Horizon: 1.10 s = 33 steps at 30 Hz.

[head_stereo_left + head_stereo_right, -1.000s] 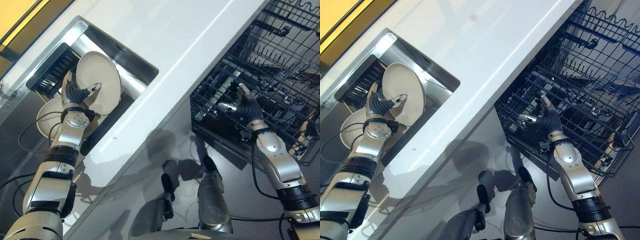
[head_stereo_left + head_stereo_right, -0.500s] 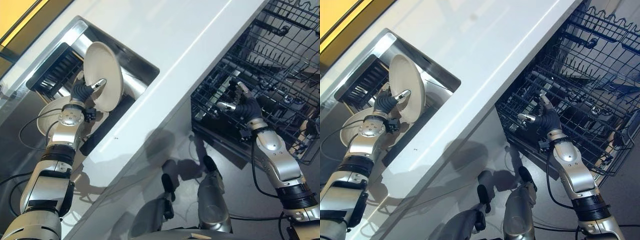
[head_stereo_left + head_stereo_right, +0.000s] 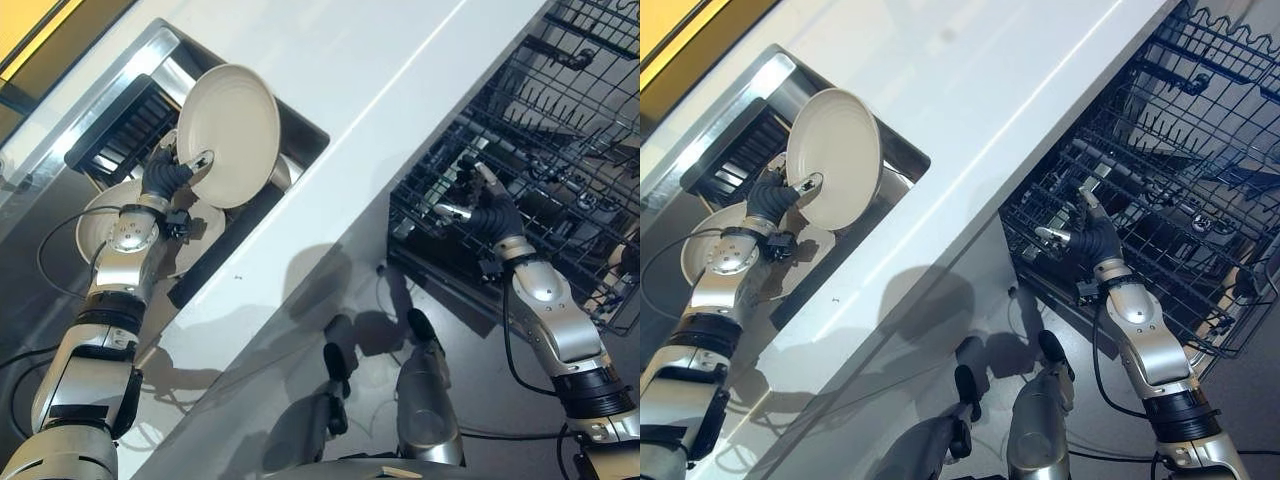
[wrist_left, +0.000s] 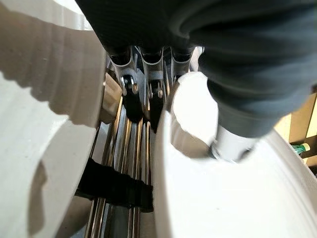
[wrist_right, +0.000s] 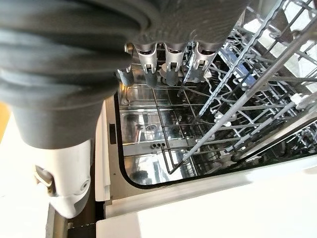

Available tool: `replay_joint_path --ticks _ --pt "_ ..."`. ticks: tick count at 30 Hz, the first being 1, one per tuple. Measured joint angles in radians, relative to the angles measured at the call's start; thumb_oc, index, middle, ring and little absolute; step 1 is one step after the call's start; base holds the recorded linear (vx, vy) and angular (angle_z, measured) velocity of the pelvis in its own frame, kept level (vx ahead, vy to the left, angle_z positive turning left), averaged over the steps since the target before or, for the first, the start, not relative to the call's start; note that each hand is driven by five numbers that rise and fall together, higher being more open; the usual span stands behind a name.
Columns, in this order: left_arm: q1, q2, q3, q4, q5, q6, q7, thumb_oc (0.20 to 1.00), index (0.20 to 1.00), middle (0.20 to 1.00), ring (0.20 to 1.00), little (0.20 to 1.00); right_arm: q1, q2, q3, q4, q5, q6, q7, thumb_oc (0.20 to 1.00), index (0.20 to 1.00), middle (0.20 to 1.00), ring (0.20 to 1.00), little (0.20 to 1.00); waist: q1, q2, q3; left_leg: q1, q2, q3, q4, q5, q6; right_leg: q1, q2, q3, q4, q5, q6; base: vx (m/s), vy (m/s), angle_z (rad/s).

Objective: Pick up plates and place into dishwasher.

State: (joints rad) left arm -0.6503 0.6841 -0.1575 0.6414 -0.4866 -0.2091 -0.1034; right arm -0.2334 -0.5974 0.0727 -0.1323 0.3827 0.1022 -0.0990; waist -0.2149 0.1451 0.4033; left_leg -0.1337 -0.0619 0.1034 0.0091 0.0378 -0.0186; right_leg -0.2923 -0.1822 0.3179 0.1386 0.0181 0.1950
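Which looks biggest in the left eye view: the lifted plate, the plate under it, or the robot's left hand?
1. Lifted plate, though it is nearer the camera.
2. Lower plate, partly hidden, so unsure.
3. Left hand, smallest.

plate [image 3: 229, 135] moved across, seemingly above sink [image 3: 300, 125]

You will find no readable text, label, number or sign anywhere here: nothing legible on the plates, sink, worktop or dishwasher racks.
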Motion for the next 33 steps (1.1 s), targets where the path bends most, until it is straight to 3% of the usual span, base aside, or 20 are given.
replay_joint_path --ticks 13,19,25,33 --pt "0.001 0.000 -0.013 -0.064 -0.008 -0.012 -0.009 0.200 0.200 0.200 0.200 0.200 -0.002 0.000 0.002 0.000 0.001 -0.010 -0.009 1.000 1.000 1.000 1.000 1.000 0.012 -0.011 0.007 0.001 0.004 -0.009 -0.001 0.000 0.000 0.013 -0.001 -0.016 -0.013 0.004 -0.003 -0.01 -0.012 0.01" --pt "0.022 -0.046 -0.052 -0.153 0.003 -0.042 0.000 0.200 0.200 0.200 0.200 0.200 -0.009 0.000 0.004 0.001 0.001 -0.017 -0.020 1.000 1.000 1.000 1.000 1.000 0.011 -0.013 0.008 0.002 0.007 -0.010 -0.001 0.000 0.000 0.015 0.000 -0.023 -0.014 0.005 -0.005 -0.03 -0.052 0.00" --pt "0.036 -0.074 -0.046 -0.182 0.054 -0.047 0.066 0.200 0.200 0.200 0.200 0.200 -0.011 0.008 0.004 0.003 0.000 -0.040 -0.021 1.000 1.000 1.000 1.000 1.000 0.011 -0.014 0.008 0.020 0.017 -0.016 -0.002 0.000 -0.001 0.043 0.002 -0.036 -0.029 0.012 -0.009 -0.03 -0.071 0.02" --pt "0.075 -0.077 -0.005 -0.233 0.084 -0.042 0.076 0.200 0.200 0.200 0.200 0.200 -0.017 0.036 0.004 0.002 0.000 -0.046 -0.021 1.000 1.000 1.000 1.000 1.000 0.017 -0.016 0.005 0.065 0.030 -0.028 -0.018 0.002 -0.005 0.097 0.003 -0.085 -0.057 0.021 -0.021 -0.02 -0.073 0.04"
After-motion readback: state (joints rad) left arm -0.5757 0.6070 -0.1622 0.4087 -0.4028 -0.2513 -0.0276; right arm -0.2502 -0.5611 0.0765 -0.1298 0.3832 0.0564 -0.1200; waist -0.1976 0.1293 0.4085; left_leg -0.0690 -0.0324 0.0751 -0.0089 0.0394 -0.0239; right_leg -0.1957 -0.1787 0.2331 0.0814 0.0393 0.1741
